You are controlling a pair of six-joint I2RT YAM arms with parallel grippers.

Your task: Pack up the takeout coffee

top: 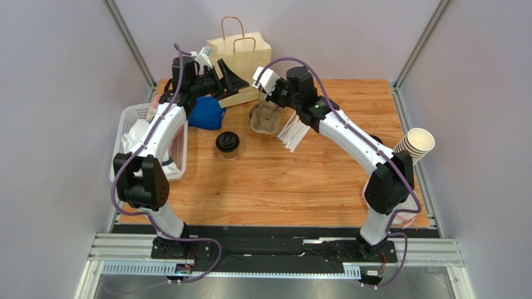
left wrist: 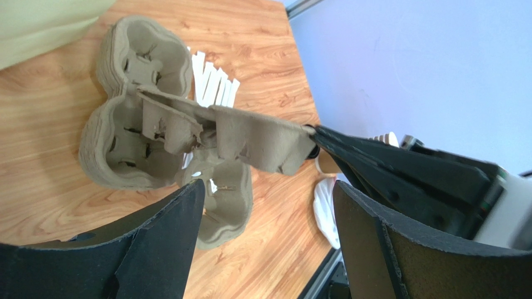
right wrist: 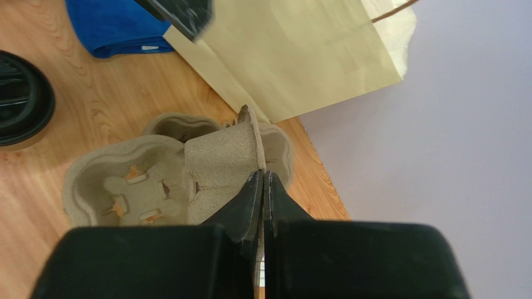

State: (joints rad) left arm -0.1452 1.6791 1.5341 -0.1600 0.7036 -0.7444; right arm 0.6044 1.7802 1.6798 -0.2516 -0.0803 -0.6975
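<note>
My right gripper (right wrist: pixel 262 180) is pinched tight on the rim of a grey-brown moulded-pulp cup carrier (right wrist: pixel 218 156). The carrier hangs tilted, its held end raised and its other end down at the pile of matching pulp carriers (top: pixel 265 119). That pile sits just in front of the tan paper bag with twisted handles (top: pixel 240 53), at its right corner.

My left gripper (left wrist: pixel 268 193) stands wide apart with nothing between its fingers. It hovers at the front of the bag near its left corner, and points across at the raised carrier.

The takeout coffee (top: pixel 227 144), a small brown paper cup under a round black lid, stands upright on the wooden table (top: pixel 281 180). It is out in front of the bag, past the pile and nearer my bases. Neither hand touches it: it is well apart from both, and sits below and between them in the top view.

A folded blue cloth (top: pixel 206 113) lies in front of the bag's left corner. Some white flat sticks (top: pixel 293 134) are fanned out in front of its right corner, just beyond the pile.
</note>
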